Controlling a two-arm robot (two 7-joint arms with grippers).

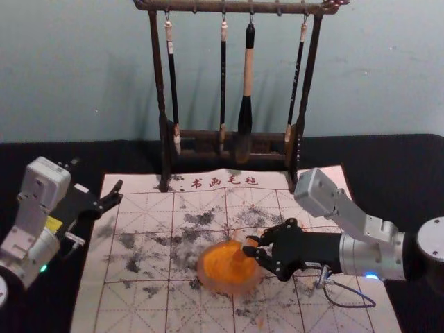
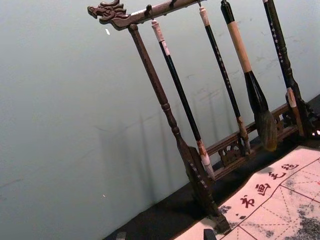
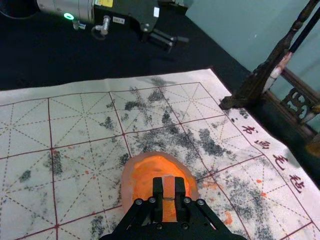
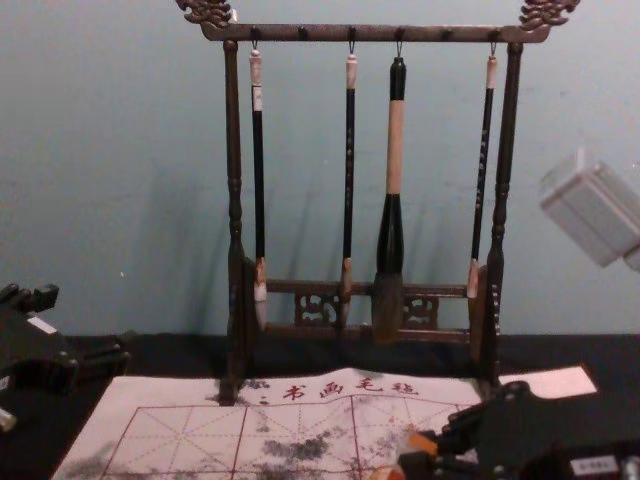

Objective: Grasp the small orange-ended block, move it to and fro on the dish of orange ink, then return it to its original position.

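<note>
1 block clamped in R gripper, over dish, L gripper nr L mat edge, fingers apart

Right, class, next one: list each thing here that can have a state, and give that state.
Right hand: shut on the block
Block: held over the dish
Dish: holding ink
Ink: spread, orange
Left hand: open
Mat: laid out, stained
Brushes: hanging
Rack: upright
</note>
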